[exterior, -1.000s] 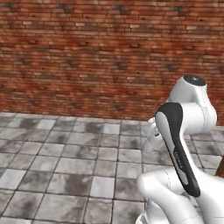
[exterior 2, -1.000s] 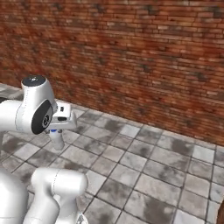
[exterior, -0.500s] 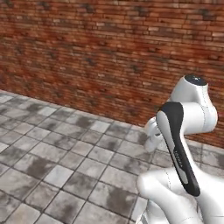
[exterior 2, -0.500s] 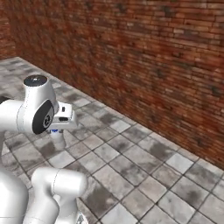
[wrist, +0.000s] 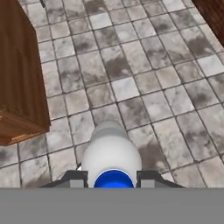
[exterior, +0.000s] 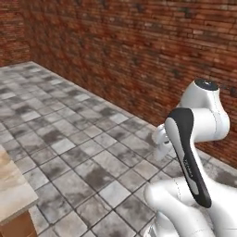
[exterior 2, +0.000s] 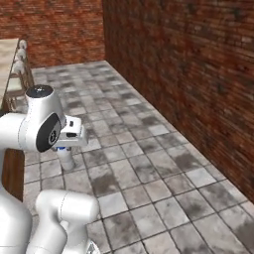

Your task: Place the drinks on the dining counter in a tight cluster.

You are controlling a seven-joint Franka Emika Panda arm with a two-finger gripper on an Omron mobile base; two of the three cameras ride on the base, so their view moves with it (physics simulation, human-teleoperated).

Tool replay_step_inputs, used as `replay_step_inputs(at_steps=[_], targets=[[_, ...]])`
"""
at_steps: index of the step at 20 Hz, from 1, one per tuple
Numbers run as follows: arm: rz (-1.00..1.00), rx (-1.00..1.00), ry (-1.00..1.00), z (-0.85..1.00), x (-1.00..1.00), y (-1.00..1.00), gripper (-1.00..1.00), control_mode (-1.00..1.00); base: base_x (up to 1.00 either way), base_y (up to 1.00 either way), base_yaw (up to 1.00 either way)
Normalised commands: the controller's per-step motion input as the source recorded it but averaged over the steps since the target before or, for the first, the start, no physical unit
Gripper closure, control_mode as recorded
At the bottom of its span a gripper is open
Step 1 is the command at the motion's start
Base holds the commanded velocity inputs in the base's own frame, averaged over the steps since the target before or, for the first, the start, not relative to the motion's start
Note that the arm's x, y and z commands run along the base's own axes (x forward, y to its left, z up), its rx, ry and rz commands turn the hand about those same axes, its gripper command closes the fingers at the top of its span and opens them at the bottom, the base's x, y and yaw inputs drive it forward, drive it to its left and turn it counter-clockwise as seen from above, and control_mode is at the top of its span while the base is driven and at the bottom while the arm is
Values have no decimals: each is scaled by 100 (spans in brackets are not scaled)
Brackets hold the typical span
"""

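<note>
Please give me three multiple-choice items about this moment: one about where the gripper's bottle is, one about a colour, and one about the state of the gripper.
1. Where is the small white bottle?
A. Lying on the floor
B. Between the fingers of the gripper, above the tiled floor
C. Standing on the dining counter

2. What colour is the bottle's cap?
A. Blue
B. Red
C. Green

3. What is the state of the gripper?
A. Open wide and empty
B. Shut on nothing
C. Shut on the small white bottle

Answers:
1 B: the hand view shows the bottle between the two fingertips with tiles far beneath it.
2 A: the round cap at the bottom of the hand view is blue.
3 C: a dark fingertip sits against each side of the bottle.
</note>
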Motion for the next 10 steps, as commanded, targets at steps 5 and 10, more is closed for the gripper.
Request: replay_step_inputs(at_steps=[5, 10], targets=[[0, 0, 0, 0, 0, 0, 100, 100, 100, -7, 50], [0, 0, 0, 0, 0, 0, 100, 100, 96, -58, 30]])
